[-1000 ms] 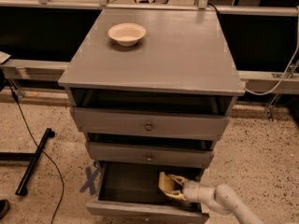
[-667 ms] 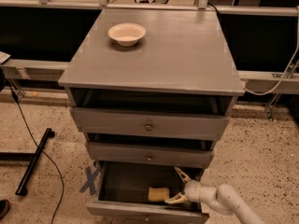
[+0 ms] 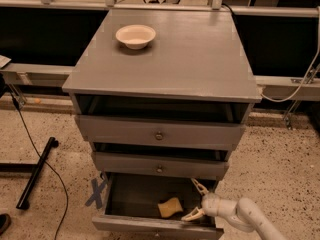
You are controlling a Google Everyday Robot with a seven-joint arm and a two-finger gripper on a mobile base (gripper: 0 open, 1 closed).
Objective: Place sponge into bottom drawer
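The pale yellow sponge (image 3: 170,207) lies on the dark floor of the bottom drawer (image 3: 150,223), which is pulled out at the foot of the grey cabinet. My gripper (image 3: 195,200) hangs over the drawer's right end, just right of the sponge and apart from it. Its two pale fingers (image 3: 200,186) are spread wide and hold nothing. The white arm comes in from the lower right.
A cream-white bowl (image 3: 135,36) sits on the cabinet top (image 3: 200,59). Two upper drawers with round knobs (image 3: 159,135) are slightly open above the gripper. A black stand leg and cable (image 3: 35,171) lie on the speckled floor at left; a blue X mark (image 3: 96,192) is beside the drawer.
The gripper was already open by the sponge inside the drawer. It has opened a little wider; the sponge now lies on the drawer floor and the gripper has drawn back a little to the right.
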